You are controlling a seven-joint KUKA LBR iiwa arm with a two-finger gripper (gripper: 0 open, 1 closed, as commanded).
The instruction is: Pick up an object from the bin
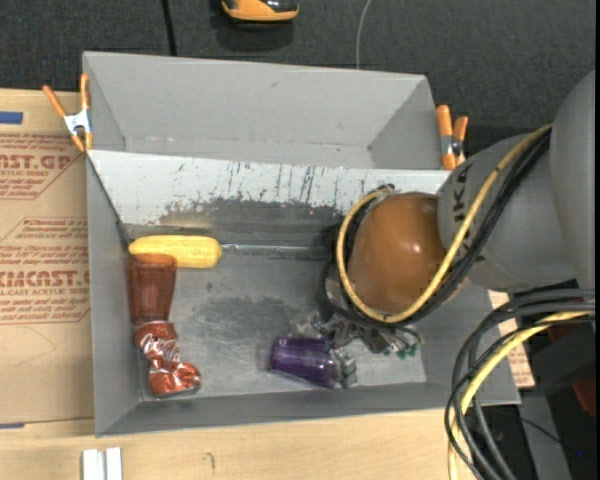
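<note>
Now at the approach step, with no lift begun. Down low at the near right of the grey bin [250, 78] with the gripper [348, 348], just beside the right end of a small purple bottle-like thing [300, 360] lying on its side on the floor by the near wall. Cannot tell whether spread or clamped (hidden under the brown-orange wrist cover [395, 253] and its yellow cables), nor whether touching the purple thing or just short of it, so no claiming a hold. Well apart, along the left wall: a yellow corn cob [175, 251] touching or overlapping the far end of a reddish-brown cylinder [152, 290], and nearer, a crumpled red wrapper or can [165, 363]. Judging by position alone, nearest candidate by far: the purple thing. Next, probably: straddle its body squarely, close firmly, then rise straight up clear of the near wall. Calls for care with what looks like a round, smooth shape, apt to roll or squirt sideways if pinched off-centre or at a narrow end. Calls too for keeping off the near wall, close beside the target, to avoid wedging or scraping. If closed on nothing, better to release and come down further left along the body.
</note>
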